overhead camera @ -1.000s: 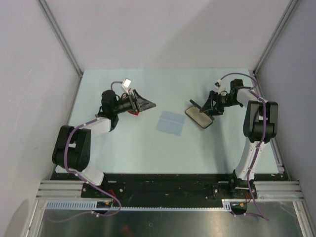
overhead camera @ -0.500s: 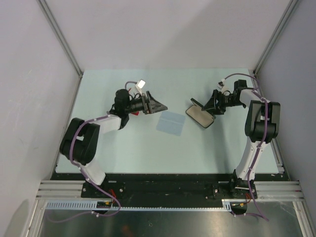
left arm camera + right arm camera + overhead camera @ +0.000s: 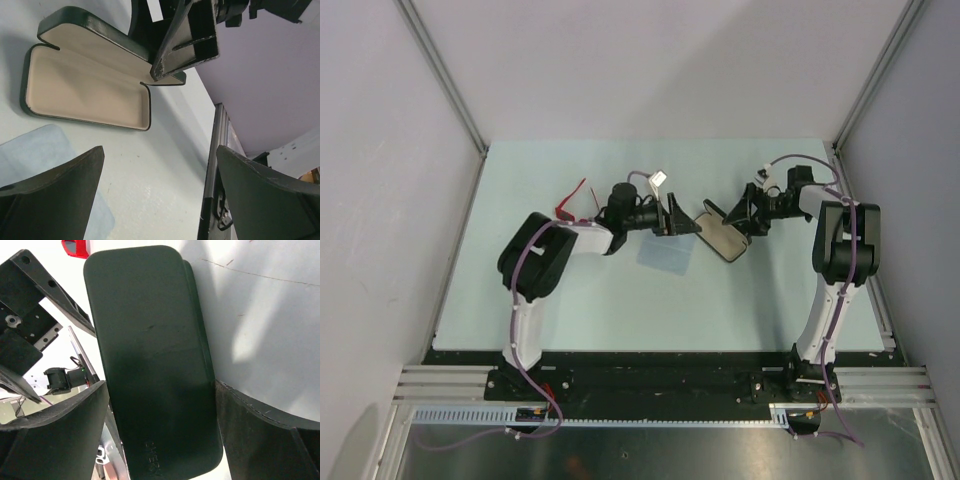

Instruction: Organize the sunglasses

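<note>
The sunglasses [image 3: 566, 207] lie at the upper left of the table [image 3: 620, 310], close beside the left arm and well apart from its gripper. At the centre, the left gripper [image 3: 680, 216] hangs with its fingers spread wide and nothing between them. It is over the top edge of the blue cloth [image 3: 665, 255] and just left of the case [image 3: 725, 238]. The case lies open with its beige lining up and its lid raised at the upper right. The right gripper [image 3: 742, 212] straddles that lid, one finger close against each side. Whether the fingers press it or stand just clear, I cannot tell.
</note>
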You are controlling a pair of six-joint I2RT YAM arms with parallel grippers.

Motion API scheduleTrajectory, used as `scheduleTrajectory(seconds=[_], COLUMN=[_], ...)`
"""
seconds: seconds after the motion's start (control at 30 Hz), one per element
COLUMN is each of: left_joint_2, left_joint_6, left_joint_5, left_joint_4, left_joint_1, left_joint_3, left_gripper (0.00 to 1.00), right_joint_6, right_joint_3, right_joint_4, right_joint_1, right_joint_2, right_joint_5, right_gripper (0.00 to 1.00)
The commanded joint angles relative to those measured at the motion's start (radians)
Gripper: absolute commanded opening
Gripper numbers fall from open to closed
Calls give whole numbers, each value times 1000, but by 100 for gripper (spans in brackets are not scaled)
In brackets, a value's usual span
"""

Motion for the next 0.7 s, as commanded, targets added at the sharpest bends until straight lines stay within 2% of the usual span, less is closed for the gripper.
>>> scheduleTrajectory(seconds=[0.0, 0.2, 0.27, 0.67], left_joint_2=[50, 96, 99, 41], left_joint_6=[47, 39, 41, 59], left_joint_5=[-47, -47, -51, -51], left_joint_4=[29, 29, 29, 9], left_joint_1=[-47, -61, -61, -48], left_joint_3=[87, 142, 138, 109], left_gripper=[100, 100, 100, 100], right_joint_6=[30, 10, 12, 82], right_joint_3=[2, 5, 7, 45], right_joint_4=[43, 22, 28, 77], right_joint_1=[-16, -29, -32, -39], right_joint_2=[15, -14, -37, -204], right_joint_5=[-11, 58, 84, 300], right_gripper=[89, 95, 100, 100])
